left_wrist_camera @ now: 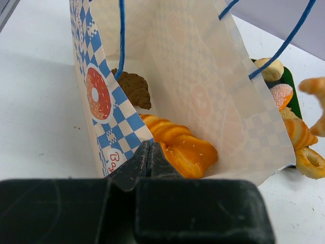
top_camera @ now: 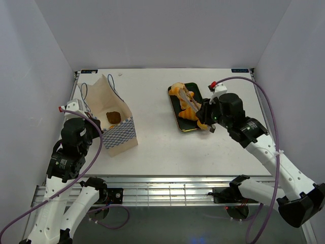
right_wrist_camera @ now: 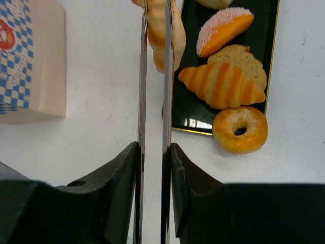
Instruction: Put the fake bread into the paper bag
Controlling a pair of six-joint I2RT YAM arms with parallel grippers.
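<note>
- The fake bread (right_wrist_camera: 221, 85) is glossy moulded plastic, golden-orange and ridged. A striped croissant, a sugar-speckled bun (right_wrist_camera: 223, 30) and a ring (right_wrist_camera: 239, 129) lie on the dark, shiny tray (right_wrist_camera: 200, 109), with the ring overhanging a corner.
- The right gripper (right_wrist_camera: 154, 15) has long thin metal blades clamped on a ridged golden piece (right_wrist_camera: 158, 35), held over the tray's bag-side edge.
- The paper bag (top_camera: 119, 133) is matt cream with blue checks and string handles. It stands well left of the tray and holds a twisted orange loaf (left_wrist_camera: 180, 147) and a rough brown piece (left_wrist_camera: 133, 89).
- The left gripper (left_wrist_camera: 149, 155) is pinched tight on the bag's checkered edge, on the side away from the tray.
</note>
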